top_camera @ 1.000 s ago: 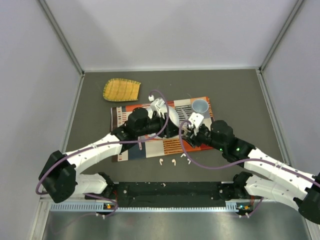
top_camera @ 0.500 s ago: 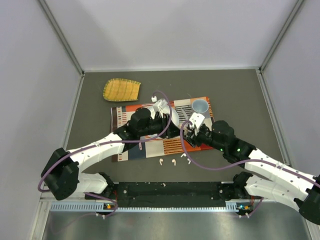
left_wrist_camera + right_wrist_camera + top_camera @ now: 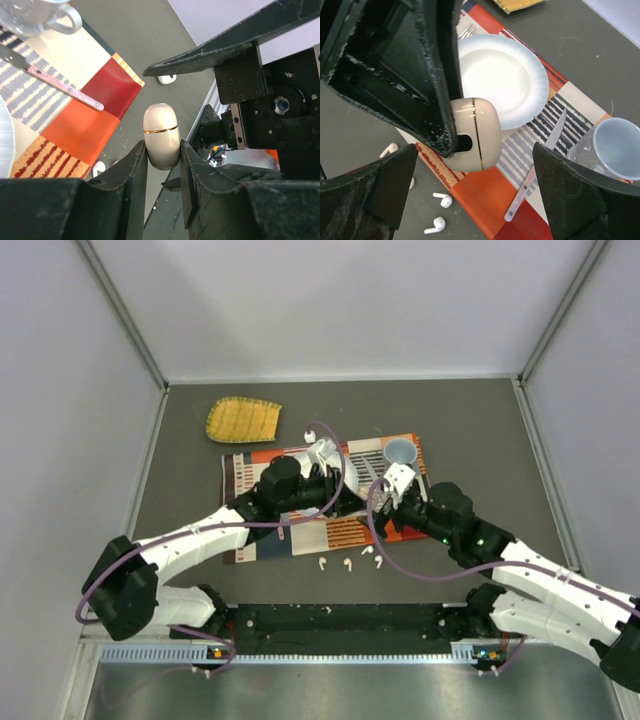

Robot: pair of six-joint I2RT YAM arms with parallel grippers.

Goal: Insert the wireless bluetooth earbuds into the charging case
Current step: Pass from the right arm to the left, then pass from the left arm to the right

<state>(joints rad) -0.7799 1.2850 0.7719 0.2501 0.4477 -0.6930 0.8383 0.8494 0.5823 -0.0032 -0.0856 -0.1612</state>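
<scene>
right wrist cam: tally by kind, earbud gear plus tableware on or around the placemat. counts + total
earbuds: 4 (one partly hidden)
charging case: 1
plate: 1
cup: 1
knife: 1
fork: 1
Total: 9

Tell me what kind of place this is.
Probably a robot test cell staged as a dining spot: plain pale walls box in a dark table, two robot arms are bolted at its edge, and a striped placemat carries a plate and cup.
</scene>
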